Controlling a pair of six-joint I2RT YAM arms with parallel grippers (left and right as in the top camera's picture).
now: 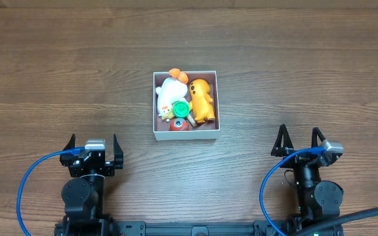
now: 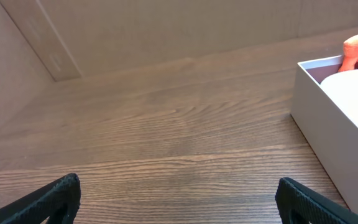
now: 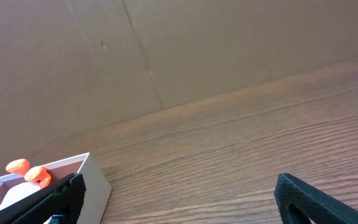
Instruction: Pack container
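Observation:
The container [image 1: 212,73], a white-walled square box, sits at the table's middle and holds several toys: a white plush with orange tips [image 1: 170,88], an orange figure [image 1: 202,98], a green round piece [image 1: 180,107] and a red ball [image 1: 180,123]. Its white wall shows at the right edge of the left wrist view [image 2: 328,134] and at the lower left of the right wrist view [image 3: 95,180]. My left gripper [image 1: 92,145] is open and empty near the front left, over bare wood [image 2: 178,198]. My right gripper [image 1: 298,139] is open and empty near the front right [image 3: 179,199].
The wooden table [image 1: 58,78] extends around the box on all sides. A brown cardboard wall [image 3: 197,43] stands behind the table in both wrist views. Blue cables [image 1: 25,190] loop by each arm base at the front edge.

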